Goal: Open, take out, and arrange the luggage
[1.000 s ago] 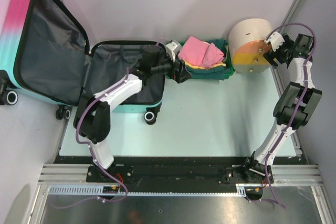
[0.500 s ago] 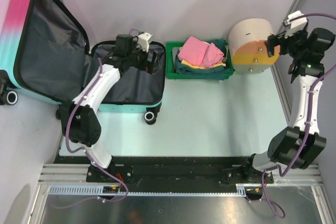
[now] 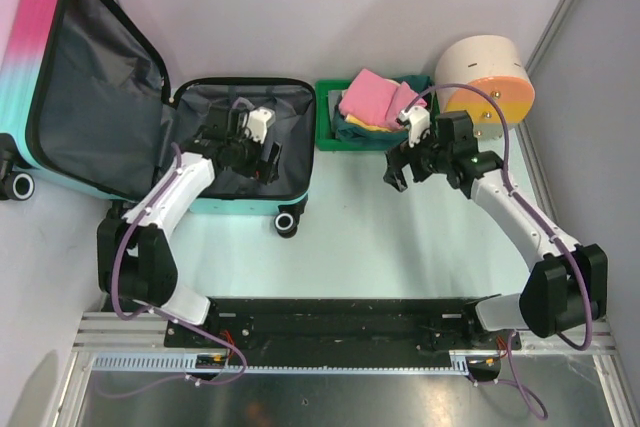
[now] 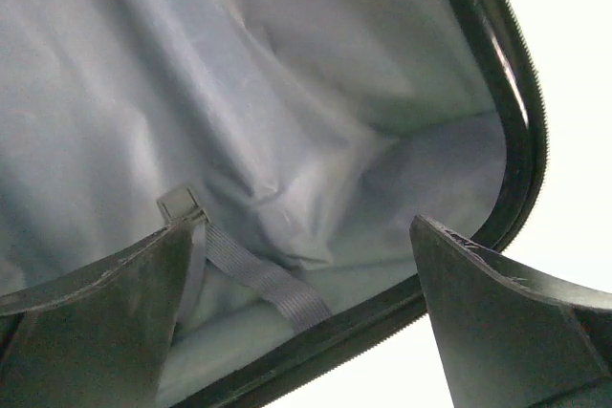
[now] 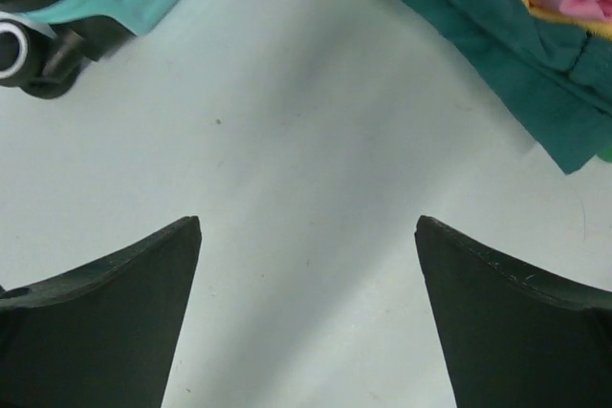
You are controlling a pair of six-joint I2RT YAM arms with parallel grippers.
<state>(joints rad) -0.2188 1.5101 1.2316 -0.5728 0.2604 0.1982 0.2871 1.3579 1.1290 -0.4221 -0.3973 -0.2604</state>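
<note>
Top external view: the luggage (image 3: 100, 87) lies open at the far left of the desk (image 3: 400, 237), with its lid propped up and grey lining showing. The left gripper (image 3: 268, 159) hovers inside the lower half, fingers spread and holding nothing. The right gripper (image 3: 395, 169) hangs over bare desk just in front of the green tray (image 3: 325, 122) of folded clothes (image 3: 372, 95), likewise spread and empty.
</note>
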